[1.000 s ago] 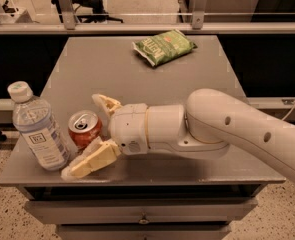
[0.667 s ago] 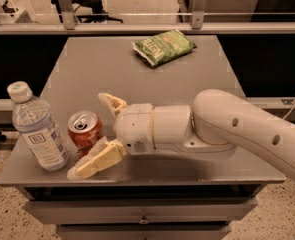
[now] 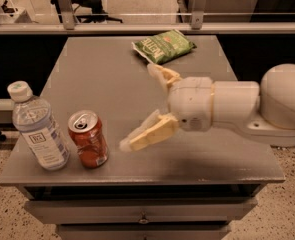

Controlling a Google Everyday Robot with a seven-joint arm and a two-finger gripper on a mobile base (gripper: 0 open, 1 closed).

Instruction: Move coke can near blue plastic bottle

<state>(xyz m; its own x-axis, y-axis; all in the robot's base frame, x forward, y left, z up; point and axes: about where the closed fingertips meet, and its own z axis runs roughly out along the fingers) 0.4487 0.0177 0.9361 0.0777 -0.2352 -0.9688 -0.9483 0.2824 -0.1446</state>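
Observation:
The red coke can (image 3: pixel 88 139) stands upright on the grey table (image 3: pixel 102 79) near its front left edge. The blue plastic bottle (image 3: pixel 37 127) with a white cap stands just left of the can, a small gap between them. My gripper (image 3: pixel 139 106) is open and empty above the table, to the right of the can and clear of it. Its two tan fingers (image 3: pixel 149 133) are spread wide apart. The white arm comes in from the right.
A green chip bag (image 3: pixel 163 45) lies at the back of the table, near the upper finger. The table's front edge runs just below the can and bottle. A railing and chair base stand behind the table.
My gripper has drawn back to the right and up. The can now stands free beside the bottle.

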